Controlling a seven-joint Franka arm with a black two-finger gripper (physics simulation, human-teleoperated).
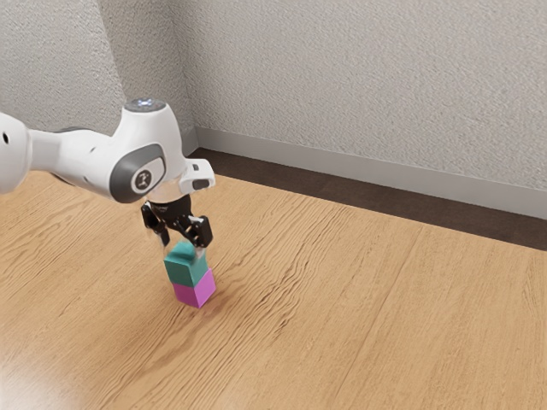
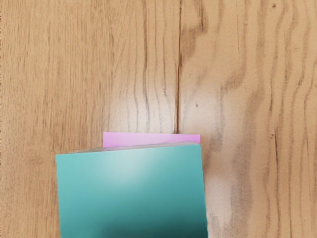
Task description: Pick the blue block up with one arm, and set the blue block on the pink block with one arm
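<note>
The wooden table (image 1: pixel 359 325) is closest, light brown with wavy lines in it, and there is a bright, shiny patch at its near corner. A bit farther in sits the pink block (image 1: pixel 195 291), flat on the wood. The blue block (image 1: pixel 185 265), which looks more blue-green, sits right on top of the pink one, so the two make a little tower. The top block is turned a tiny bit, so its sides do not line up with the pink sides. Right above the tower is the black gripper (image 1: pixel 181 243), pointing down, with its tips at the top of the blue block. It may be touching the block, but I cannot tell if it is holding on or has let go. From the camera on the hand, the blue block (image 2: pixel 131 193) is big and close, right under the hand. A thin strip of the pink block (image 2: pixel 148 140) peeks out past one edge, and the table (image 2: pixel 247 99) lies all around. Behind the gripper, the white and gray arm (image 1: pixel 102 158) comes in from the exterior view's left. Past the far edge of the table is a dark brown floor strip (image 1: pixel 385 201). Then comes a white baseboard (image 1: pixel 359 166), and last of all the bumpy gray wall (image 1: pixel 367 77).
</note>
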